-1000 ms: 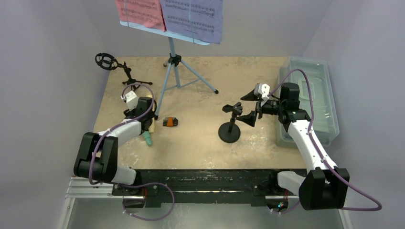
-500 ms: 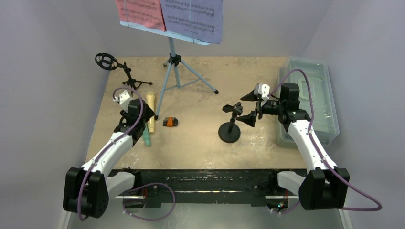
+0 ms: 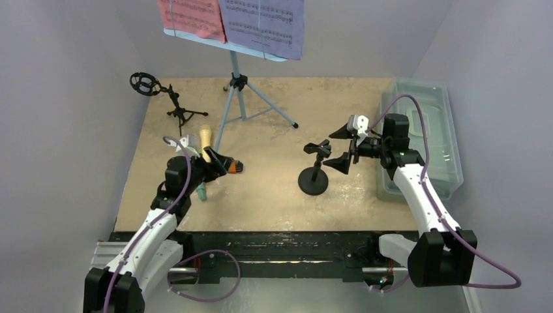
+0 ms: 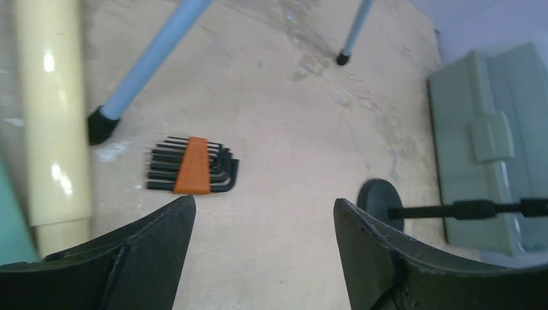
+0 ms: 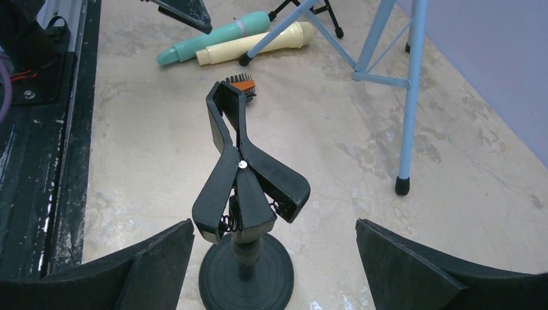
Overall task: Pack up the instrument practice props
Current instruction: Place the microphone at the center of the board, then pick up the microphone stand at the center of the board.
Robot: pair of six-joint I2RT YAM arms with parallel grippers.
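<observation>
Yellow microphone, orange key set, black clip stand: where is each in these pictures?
Yellow microphone (image 4: 52, 116): left wrist view, on its shaft.
Orange key set (image 4: 192, 166): left wrist view, on the orange holder.
Black clip stand (image 5: 266, 281): right wrist view, on its round base.

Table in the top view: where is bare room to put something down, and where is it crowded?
Bare: the middle strip between the hex key set and the round-base stand; also the far patch between the light-blue tripod and the tub. Crowded: the left, around the yellow microphone.
</observation>
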